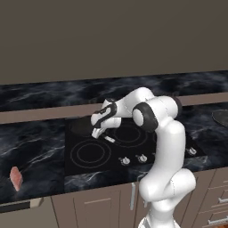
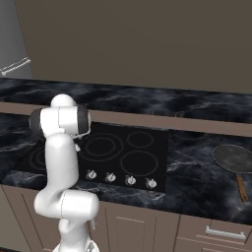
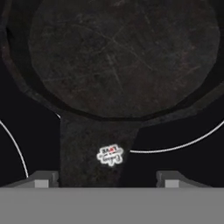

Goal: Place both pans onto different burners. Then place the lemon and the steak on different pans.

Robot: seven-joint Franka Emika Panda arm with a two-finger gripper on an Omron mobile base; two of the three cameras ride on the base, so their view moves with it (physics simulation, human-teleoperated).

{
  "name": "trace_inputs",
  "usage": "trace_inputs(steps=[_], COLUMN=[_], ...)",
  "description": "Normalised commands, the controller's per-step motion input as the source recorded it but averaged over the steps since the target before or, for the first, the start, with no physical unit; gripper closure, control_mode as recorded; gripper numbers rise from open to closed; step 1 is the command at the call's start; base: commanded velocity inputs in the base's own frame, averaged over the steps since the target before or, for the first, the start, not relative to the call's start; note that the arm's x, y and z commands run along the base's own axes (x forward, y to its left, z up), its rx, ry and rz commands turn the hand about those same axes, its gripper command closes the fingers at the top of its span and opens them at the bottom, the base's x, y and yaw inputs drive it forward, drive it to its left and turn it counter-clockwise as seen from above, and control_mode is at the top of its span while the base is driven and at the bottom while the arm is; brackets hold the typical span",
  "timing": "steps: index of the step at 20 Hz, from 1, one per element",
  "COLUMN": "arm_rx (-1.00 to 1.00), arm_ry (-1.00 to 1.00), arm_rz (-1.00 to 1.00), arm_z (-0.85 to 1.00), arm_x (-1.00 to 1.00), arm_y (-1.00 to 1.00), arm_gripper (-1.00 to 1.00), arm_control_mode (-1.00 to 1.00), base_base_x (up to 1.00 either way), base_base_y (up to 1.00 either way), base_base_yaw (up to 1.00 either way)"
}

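Black glass cooktop [image 1: 89, 171]: small black pan [image 3: 122, 57] on rear-left burner [image 3: 183, 143], handle between the claw's [image 3: 107, 180] parted, untouching fingers [image 3: 41, 180].

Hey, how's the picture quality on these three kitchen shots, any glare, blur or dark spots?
Left base view: flat, even rendered light, soft overall, and the black pan nearly melts into the glossy cooktop. Right base view: equally soft; the grey pan reads clearly against the counter. Hand view: dim and close, with the pan's scratches and handle label legible and the burner ring crisp.
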Motion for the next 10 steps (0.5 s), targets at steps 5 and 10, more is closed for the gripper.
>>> trace_inputs(steps=[5, 10], arm_rx=[0.0, 0.03], arm_ry=[-0.02, -0.09], arm_rz=[0.0, 0.0], arm_z=[0.17, 0.47], arm_x=[-0.02, -0.1], arm_y=[0.05, 0.16], arm_gripper=[-1.0, -1.0], arm_control_mode=[-1.0, -1.0], base_base_x=[0.0, 0.0], base_base_y=[0.0, 0.0], base_base_yaw=[0.0, 0.0])
